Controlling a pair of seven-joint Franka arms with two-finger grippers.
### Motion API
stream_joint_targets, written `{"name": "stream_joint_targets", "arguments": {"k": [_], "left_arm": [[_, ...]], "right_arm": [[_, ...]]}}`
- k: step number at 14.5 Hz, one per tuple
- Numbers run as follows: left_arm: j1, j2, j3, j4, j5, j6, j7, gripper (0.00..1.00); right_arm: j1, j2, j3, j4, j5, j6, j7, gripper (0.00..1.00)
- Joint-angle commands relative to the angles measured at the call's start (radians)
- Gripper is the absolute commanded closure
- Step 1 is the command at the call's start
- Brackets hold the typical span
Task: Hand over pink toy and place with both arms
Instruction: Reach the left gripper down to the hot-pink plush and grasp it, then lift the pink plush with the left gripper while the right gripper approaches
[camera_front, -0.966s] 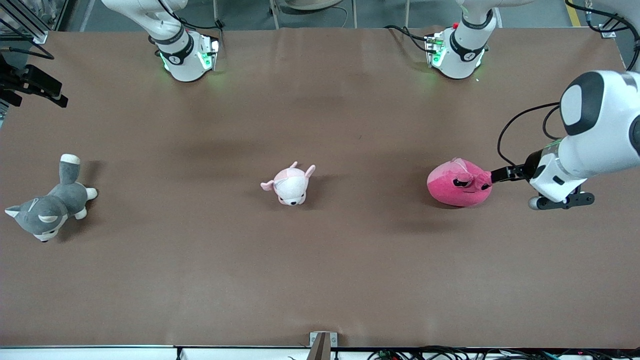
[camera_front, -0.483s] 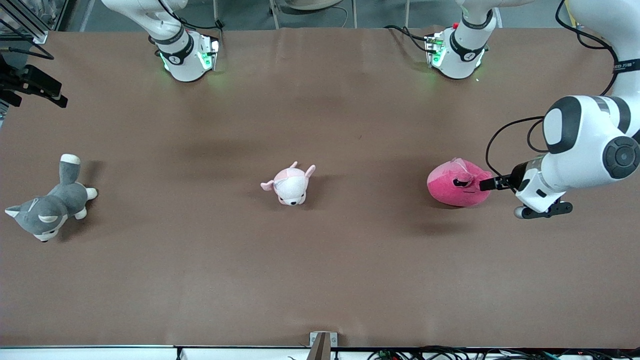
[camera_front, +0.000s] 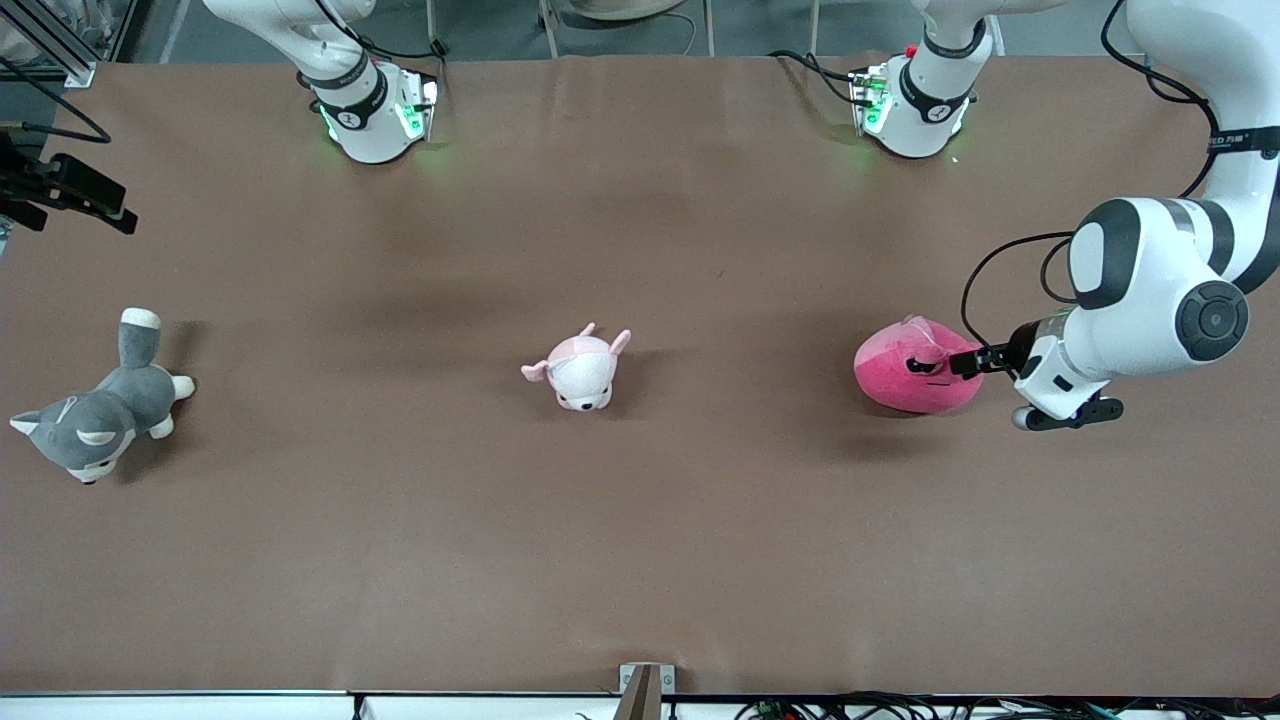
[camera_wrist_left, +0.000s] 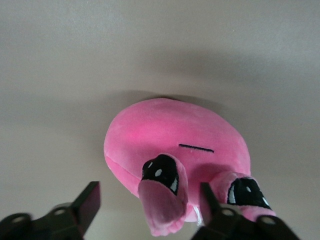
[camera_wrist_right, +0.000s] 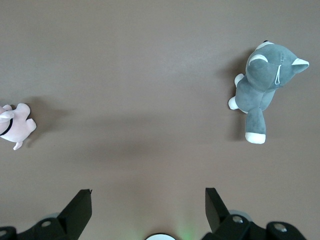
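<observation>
Reaching in low from its end of the table (camera_front: 640, 560), the left arm (camera_front: 1150, 300) sets the left gripper (camera_front: 968, 362) against the face of the pink toy (camera_front: 910, 385), its two black fingers (camera_wrist_left: 87, 202) spread with one of the plush's ears between them and not yet pressed shut on it. Seen from the left wrist, the pink toy (camera_wrist_left: 175, 150) fills the middle of the frame, droopy black eyes turned toward the camera, one finger just beside each eye. It rests on the brown tabletop toward the left arm's end, roughly midway between the edge where the bases stand and the edge nearest the front camera. A smaller pale pink puppy plush (camera_front: 580, 370) lies near the table's middle, well apart from it, and a grey husky plush (camera_front: 95, 415) lies at the right arm's end. The right arm (camera_front: 330, 60) is moving, only its base, lower links and gripper in the front view; the right gripper (camera_wrist_right: 147, 210) hangs with fingers wide apart and nothing between them, high over bare tabletop between the husky (camera_wrist_right: 265, 85) and the puppy (camera_wrist_right: 15, 125).
</observation>
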Motion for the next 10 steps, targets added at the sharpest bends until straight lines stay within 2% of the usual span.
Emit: {"name": "stream_joint_targets", "arguments": {"k": [1, 6, 8, 10], "left_arm": [[0.006, 0.002, -0.005, -0.013, -0.013, 0.016, -0.008, 0.34], [0.001, 0.013, -0.007, -0.005, -0.015, 0.014, -0.086, 0.77], [-0.004, 0.01, -0.007, 0.007, -0.015, 0.007, -0.119, 0.84], [-0.008, 0.002, -0.01, 0.035, -0.015, -0.013, -0.148, 0.85]], "right_arm": [[-0.009, 0.034, 0.003, -0.004, -0.02, 0.025, -0.006, 0.0], [-0.026, 0.152, 0.001, 0.014, -0.021, 0.048, -0.008, 0.0], [-0.028, 0.154, 0.001, 0.014, -0.024, 0.052, -0.008, 0.0], [-0.026, 0.154, 0.001, 0.013, -0.021, 0.049, 0.009, 0.0]]}}
